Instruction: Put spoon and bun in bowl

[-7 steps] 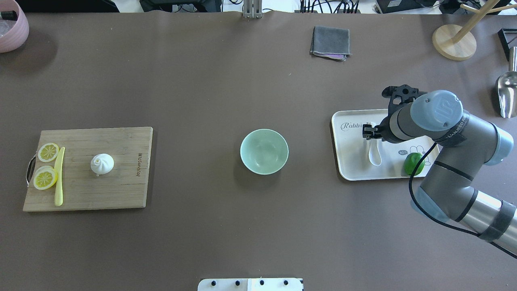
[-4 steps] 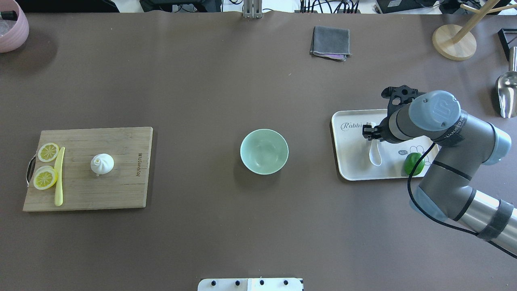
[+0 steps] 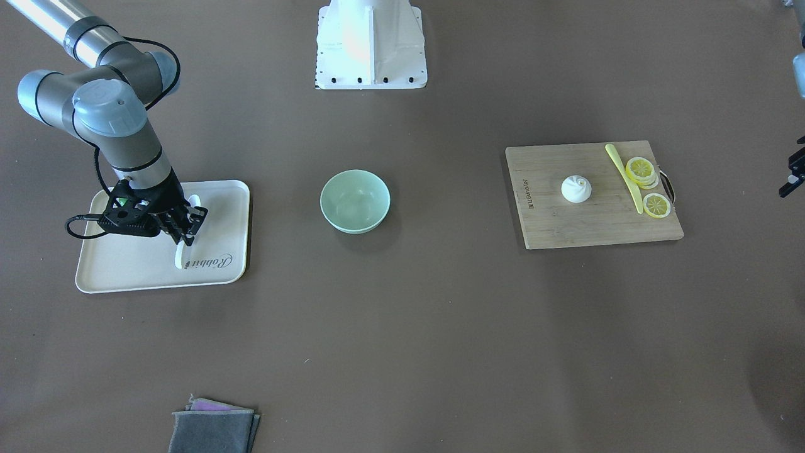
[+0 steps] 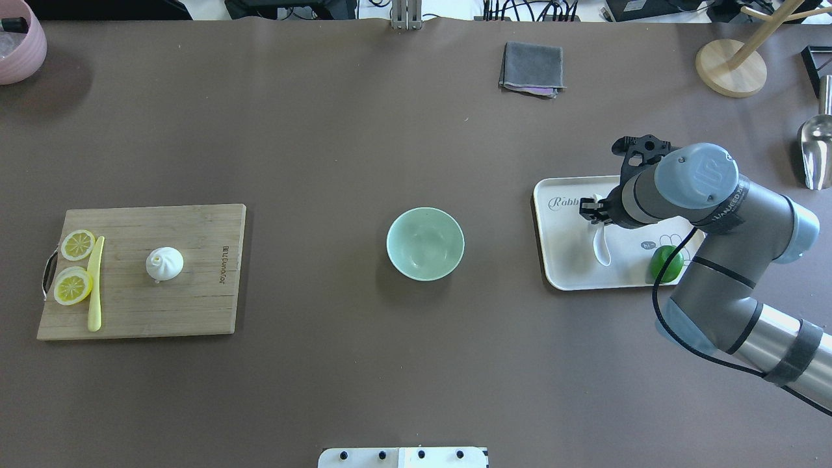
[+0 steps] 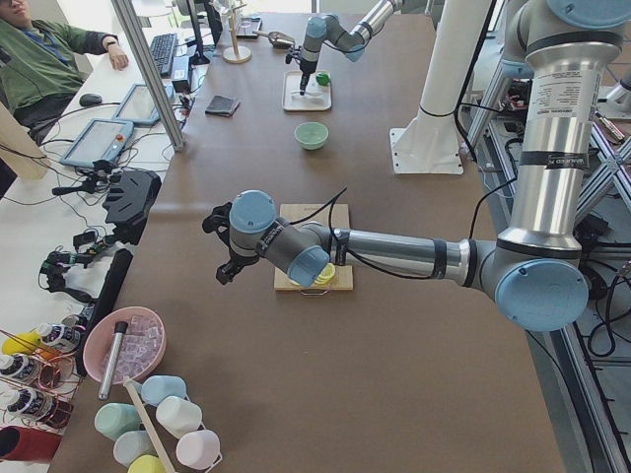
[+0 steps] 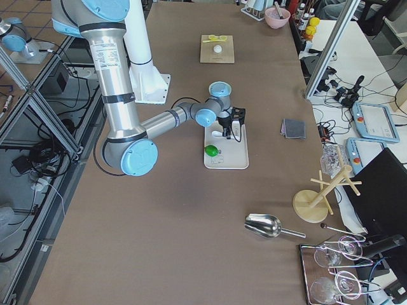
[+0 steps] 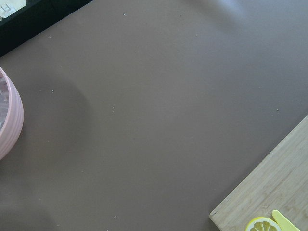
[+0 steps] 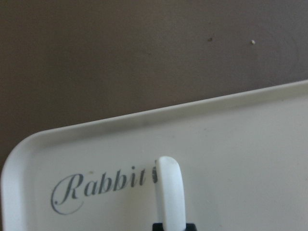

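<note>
The white spoon (image 4: 602, 246) lies on the cream tray (image 4: 565, 263) at the right, scoop toward the robot. My right gripper (image 4: 594, 212) is down on the spoon's handle and shut on it. In the right wrist view the handle tip (image 8: 169, 190) sticks out from between the finger pads. The mint-green bowl (image 4: 425, 244) stands empty at mid table. The white bun (image 4: 164, 263) sits on the wooden cutting board (image 4: 195, 299) at the left. My left gripper (image 3: 793, 171) hovers beyond the board's outer end; it is open.
A green lime (image 4: 667, 263) lies on the tray near the spoon. Lemon slices (image 4: 73, 286) and a yellow knife (image 4: 95, 283) lie on the board. A grey cloth (image 4: 532, 68), a pink bowl (image 4: 19, 45), a wooden stand (image 4: 731, 68) and a metal scoop (image 4: 816, 146) sit at the far edges.
My right gripper has shifted slightly left with the spoon's handle. The spoon's scoop now looks narrower, as if tipped. Nothing else moved.
</note>
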`<state>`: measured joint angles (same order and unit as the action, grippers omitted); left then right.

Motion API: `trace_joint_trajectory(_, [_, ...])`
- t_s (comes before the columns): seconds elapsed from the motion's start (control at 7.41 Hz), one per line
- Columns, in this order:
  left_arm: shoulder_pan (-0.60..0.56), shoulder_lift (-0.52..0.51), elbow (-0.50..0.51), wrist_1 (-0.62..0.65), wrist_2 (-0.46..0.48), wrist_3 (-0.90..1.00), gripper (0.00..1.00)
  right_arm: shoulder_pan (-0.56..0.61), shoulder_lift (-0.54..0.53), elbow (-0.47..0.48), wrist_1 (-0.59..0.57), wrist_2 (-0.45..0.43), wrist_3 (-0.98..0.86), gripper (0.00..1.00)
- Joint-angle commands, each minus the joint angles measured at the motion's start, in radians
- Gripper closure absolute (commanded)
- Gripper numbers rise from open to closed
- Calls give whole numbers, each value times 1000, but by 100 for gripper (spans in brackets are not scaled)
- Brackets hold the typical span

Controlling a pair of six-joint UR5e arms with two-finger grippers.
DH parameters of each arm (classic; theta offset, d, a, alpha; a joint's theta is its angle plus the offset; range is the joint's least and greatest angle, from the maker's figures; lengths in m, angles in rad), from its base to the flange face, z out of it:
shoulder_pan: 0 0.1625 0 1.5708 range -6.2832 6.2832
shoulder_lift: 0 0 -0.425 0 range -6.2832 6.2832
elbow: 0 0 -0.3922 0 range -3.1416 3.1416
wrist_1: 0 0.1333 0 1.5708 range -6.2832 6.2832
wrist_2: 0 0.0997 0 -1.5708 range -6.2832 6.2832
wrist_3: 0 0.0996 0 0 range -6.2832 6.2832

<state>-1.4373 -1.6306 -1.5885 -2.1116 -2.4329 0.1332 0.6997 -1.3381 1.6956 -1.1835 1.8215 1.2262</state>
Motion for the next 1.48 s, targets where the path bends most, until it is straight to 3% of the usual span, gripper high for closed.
trace_joint_trajectory(0.0, [0, 0, -1, 1, 0, -1, 2, 1, 42, 48, -49, 2, 103, 100])
trace_joint_trajectory(0.27, [0, 0, -1, 1, -1, -1, 2, -25, 191, 55, -242, -2, 334, 100])
trace_joint_trajectory(0.54, [0, 2, -1, -1, -1, -1, 2, -132, 385, 44, -494, -132, 534, 100])
trace_joint_trajectory(0.81, [0, 0, 5, -1, -1, -1, 2, -204, 498, -9, -574, -221, 709, 100])
trace_joint_trajectory(1.08, [2, 0, 5, -1, -5, -1, 2, -236, 638, -190, -578, -283, 815, 100])
trace_joint_trajectory(1.21, [0, 0, 5, 1, -5, -1, 2, -238, 645, -206, -576, -290, 816, 100])
trace_joint_trajectory(1.35, [2, 0, 5, -1, -5, -1, 2, -238, 643, -205, -578, -291, 816, 85])
